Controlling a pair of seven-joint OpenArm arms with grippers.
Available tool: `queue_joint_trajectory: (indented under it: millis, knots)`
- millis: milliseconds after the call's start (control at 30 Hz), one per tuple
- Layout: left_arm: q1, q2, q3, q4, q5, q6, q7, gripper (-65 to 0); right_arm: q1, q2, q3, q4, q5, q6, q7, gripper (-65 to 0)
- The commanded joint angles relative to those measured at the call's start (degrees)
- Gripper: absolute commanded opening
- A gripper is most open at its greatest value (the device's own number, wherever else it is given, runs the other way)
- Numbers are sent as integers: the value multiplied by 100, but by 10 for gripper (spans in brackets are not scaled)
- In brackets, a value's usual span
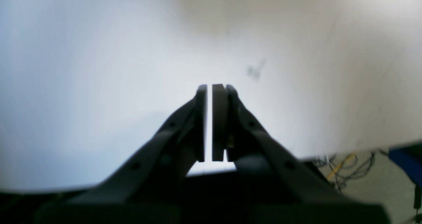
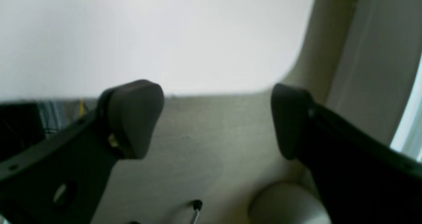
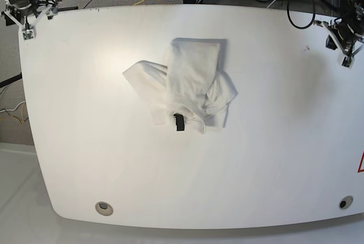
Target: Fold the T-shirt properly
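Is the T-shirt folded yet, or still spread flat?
Partly folded, not neat. The T-shirt lies bunched mid-table, one panel laid over the middle, loose flaps sticking out either side, its black tag showing. Neither gripper touches it.

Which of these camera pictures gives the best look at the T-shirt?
The base view: the T-shirt lies whole, partly folded, mid-table, black tag showing. Both wrist views show no shirt, only their own grippers, bare tabletop and floor.

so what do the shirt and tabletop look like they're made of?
T-shirt: soft woven or knit fabric, likely cotton, matte; it lies in limp folds and creases, with a small black tag. Table: hard, smooth white board, probably laminate, slightly glossy, with a soft glare patch.
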Motion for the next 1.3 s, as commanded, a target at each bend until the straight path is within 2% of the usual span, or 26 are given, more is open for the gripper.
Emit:
queue_joint_trajectory:
  millis: [0,167,400,633,733,867,967,1100,1267]
  knots:
    - [383,-89,-288,111,-58,-6,-262,-638,-276,61,261,118,3,-10,309,-131]
    - [875,158,-727,111,-50,-6,-561,-638,-689,52,542,118,3,-10,538,-131]
    - [1482,237,-1176,111,-41,-6,-622,-638,-1181,17,841,100,12,-10,573,-131]
    - [2001,413,-1554,111,-41,-6,-640,-638,-1577,-290,1219,74,-14,-10,740,-131]
    - [2229,492,-1642,102,-41,-6,-657,-638,-1700,-413,1211,65,-287,-10,766,-131]
    - [2475,650,-1607,67,38,-6,-816,-638,-1682,-774,1237,-32,-885,-10,907,-131]
    - [2546,922,-1492,67,372,-6,-1088,-638,-1665,-1011,1237,-234,-1350,-10,1259,-131]
    - [2554,1318,-1035,-56,1295,-6,-1695,-638,-1401,-1372,1237,-893,-2045,-10,1988,-131]
    - [2440,1582,-525,-654,2095,-6,-2416,-638,-1023,-1565,1246,-1992,-2731,-10,2788,-131]
